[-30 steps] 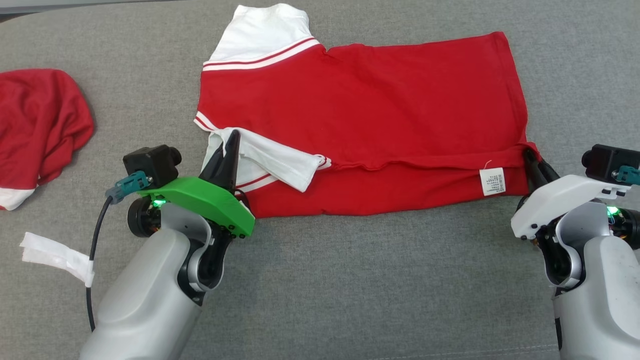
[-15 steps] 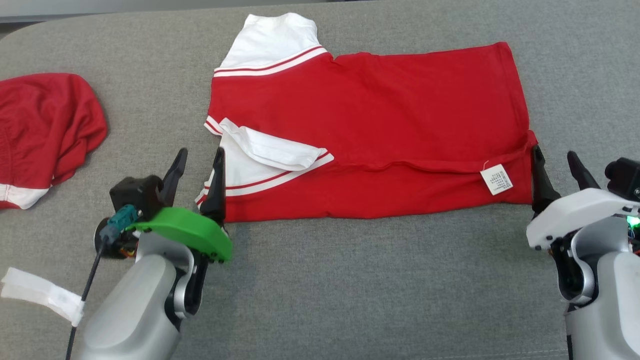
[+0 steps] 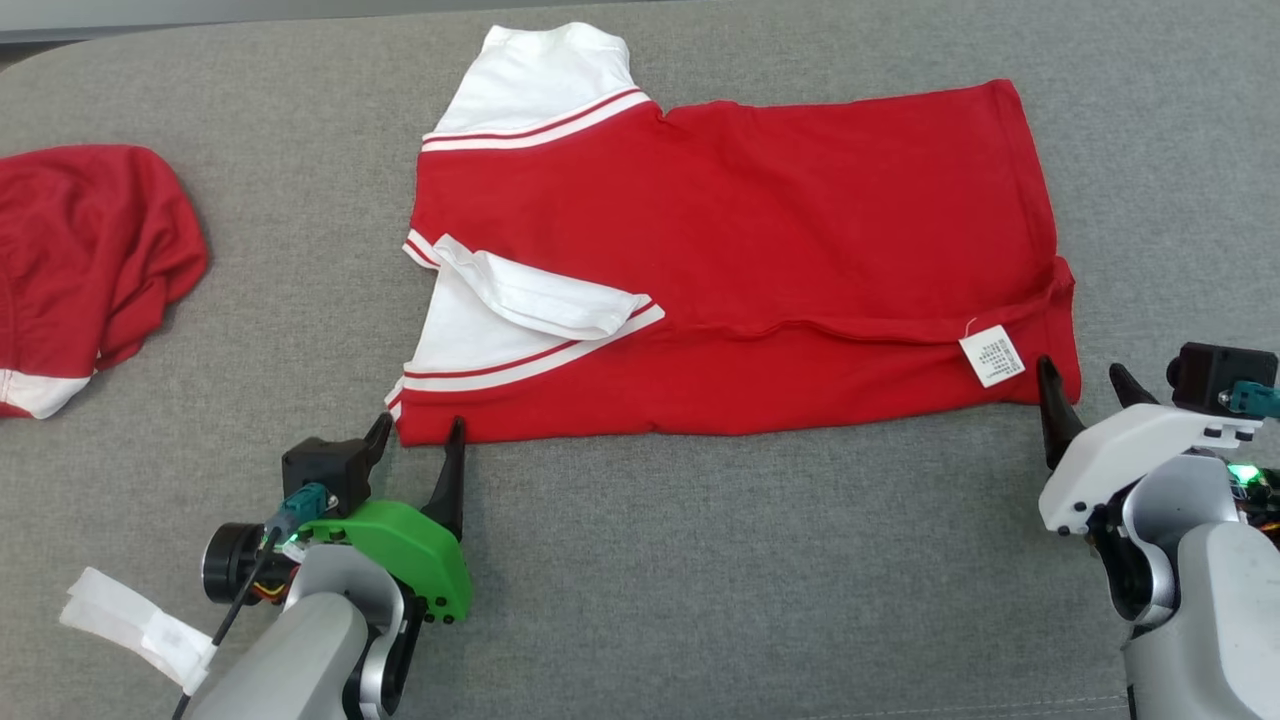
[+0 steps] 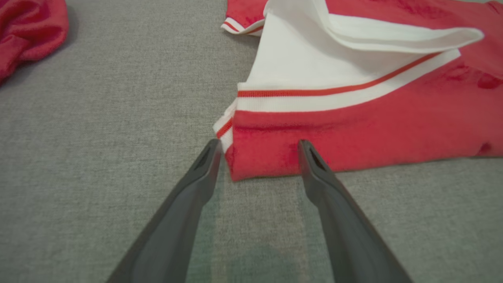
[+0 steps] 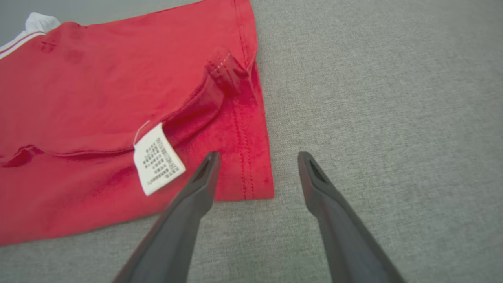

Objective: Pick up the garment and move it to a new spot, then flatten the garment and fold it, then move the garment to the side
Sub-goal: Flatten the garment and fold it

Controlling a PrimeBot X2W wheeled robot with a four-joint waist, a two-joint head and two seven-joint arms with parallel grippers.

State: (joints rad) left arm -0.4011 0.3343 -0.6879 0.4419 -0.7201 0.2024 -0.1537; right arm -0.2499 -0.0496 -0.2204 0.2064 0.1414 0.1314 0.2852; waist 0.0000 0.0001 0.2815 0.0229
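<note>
where we pinched the garment [image 3: 730,250] a second ago, our left gripper [image 3: 420,428] and right gripper [image 3: 1081,370] now gape empty — just off its near corners.

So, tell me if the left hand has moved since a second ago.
Yes. The left hand has drawn back toward the robot, off the white sleeve to the near corner of the red shirt, and opened.

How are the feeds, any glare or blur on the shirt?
Head view: even light, no glare, shirt sharp. Left wrist view: slightly soft, green tint on the grey surface by the left pincer. Right wrist view: care label print too blurred to read.
</note>
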